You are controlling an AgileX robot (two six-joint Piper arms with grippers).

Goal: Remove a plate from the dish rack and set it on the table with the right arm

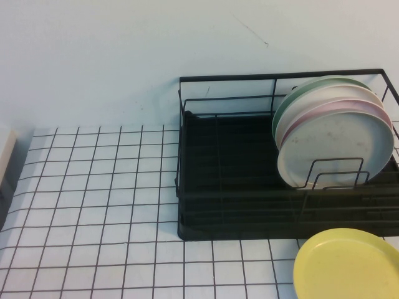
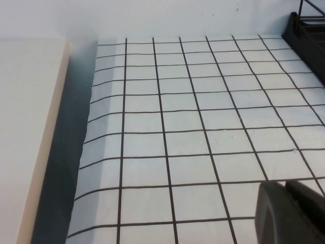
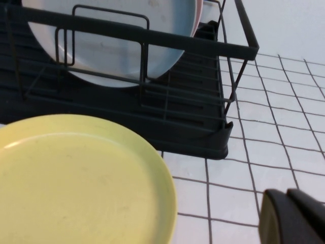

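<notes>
The round matte yellow plate [image 1: 349, 265] lies flat on the white black-gridded table [image 1: 93, 205] at the high view's lower right, just in front of the black wire dish rack [image 1: 230, 187]. My right gripper [image 3: 294, 218] is closed on nothing beside it; my left gripper [image 2: 289, 213] hovers over bare grid, its fingers I cannot tell.

The plate [image 1: 349, 265] lying in front of the dish rack [image 1: 237, 187] is a plain matte yellow, while the rack is black throughout, wires and tray base alike. The table [image 1: 93, 205] is white, ruled with thin black lines into a grid of small squares. Standing in the rack, the front plate [image 1: 340, 146] is pale blue, with a pink plate [image 1: 340, 107], an off-white plate [image 1: 330, 94] and a green plate [image 1: 312, 84] showing as edges behind it; the right gripper [image 3: 294, 218] and left gripper [image 2: 289, 213] are black.
</notes>
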